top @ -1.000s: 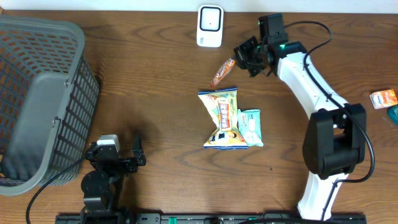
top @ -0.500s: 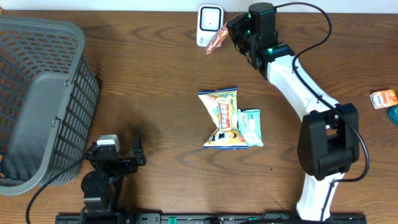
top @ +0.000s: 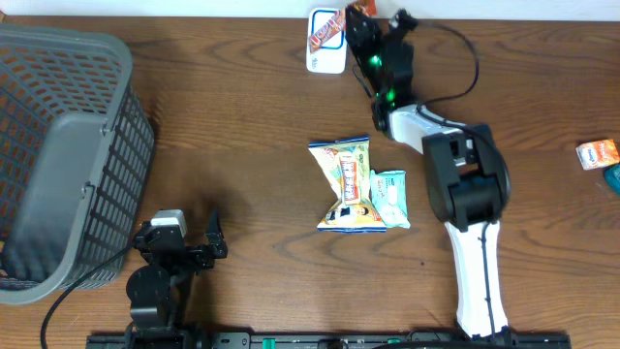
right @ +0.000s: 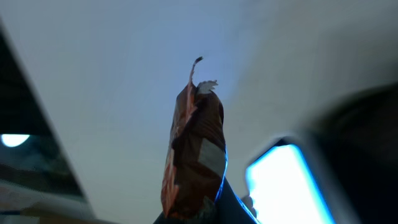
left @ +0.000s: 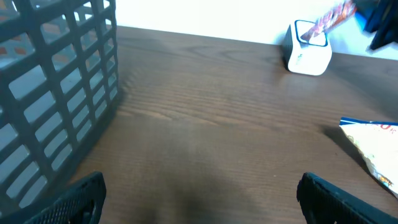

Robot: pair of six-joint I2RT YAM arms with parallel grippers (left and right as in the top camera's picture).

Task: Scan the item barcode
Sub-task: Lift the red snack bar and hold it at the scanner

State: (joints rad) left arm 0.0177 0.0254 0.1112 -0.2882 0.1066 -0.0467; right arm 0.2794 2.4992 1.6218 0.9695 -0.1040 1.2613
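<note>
Right gripper (top: 351, 23): shut on 1 orange snack packet (top: 325, 31), held by 1 end. Change: packet carried from mid-table to the table's back edge, now over the white scanner (top: 327, 60); barcode presentation judged under way. Packet juts left of the fingers, above the scanner face. Left gripper (left: 200, 196): wide open, empty, near the front-left corner beside the basket (top: 58, 145).
</note>
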